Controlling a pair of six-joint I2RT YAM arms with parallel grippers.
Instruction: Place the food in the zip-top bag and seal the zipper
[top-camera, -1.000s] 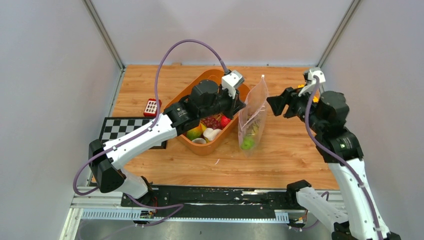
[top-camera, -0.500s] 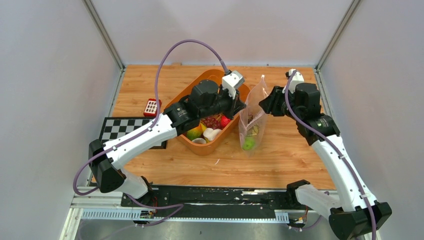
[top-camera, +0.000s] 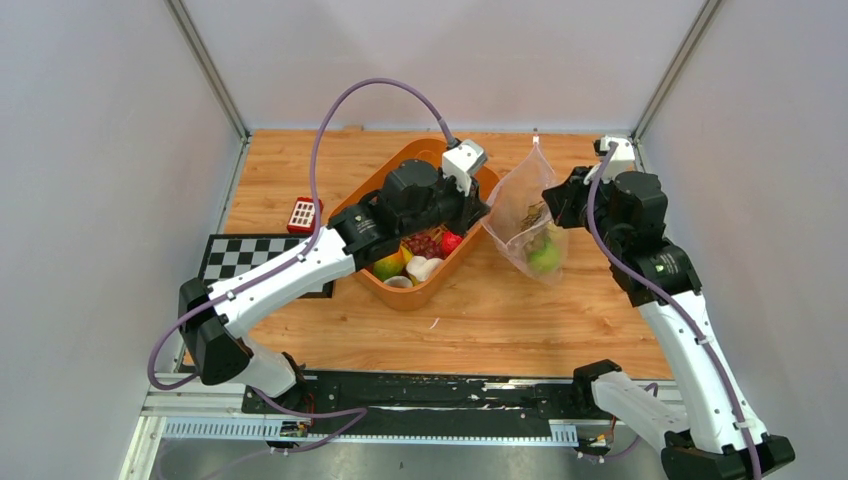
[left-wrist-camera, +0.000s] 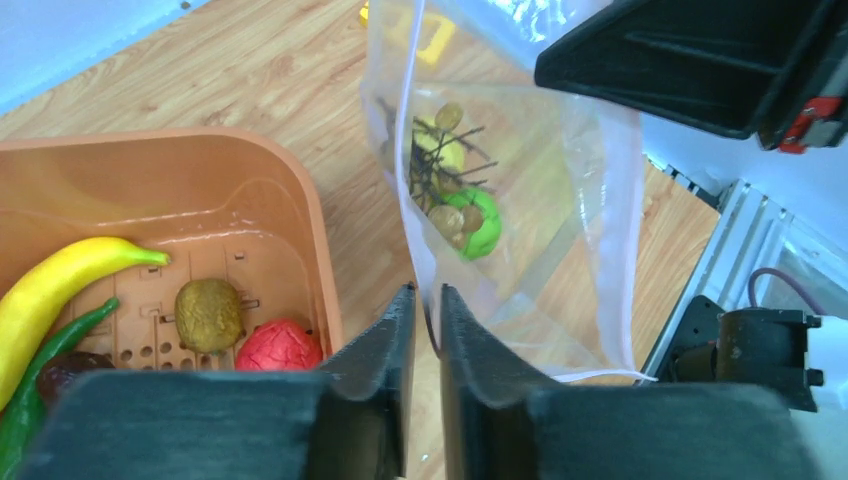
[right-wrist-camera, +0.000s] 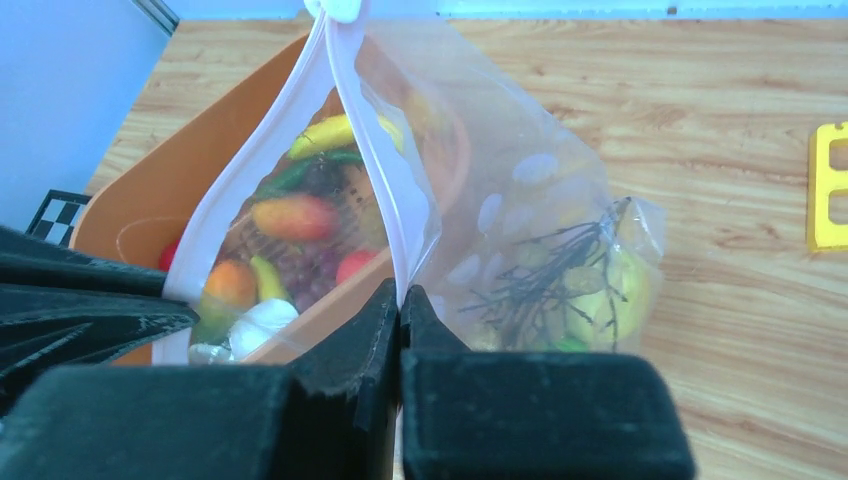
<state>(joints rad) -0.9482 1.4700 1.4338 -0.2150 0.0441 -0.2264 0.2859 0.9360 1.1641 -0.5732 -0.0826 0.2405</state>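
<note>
Right gripper (right-wrist-camera: 400, 300) has just pinched the zip-top bag (top-camera: 520, 212) mouth edge and swung it off the basket (top-camera: 402, 298); left gripper (left-wrist-camera: 428, 305) is barely parted around the other edge, grip unclear, and the bag hangs between them, unsealed.

L end effector (left-wrist-camera: 428, 320) barely parted, R end effector (right-wrist-camera: 400, 310) clamped, facing each other.

I find no legible text, label, brand or number in any of my views. The small red item (top-camera: 303, 213) carries white squares, too small to resolve.
</note>
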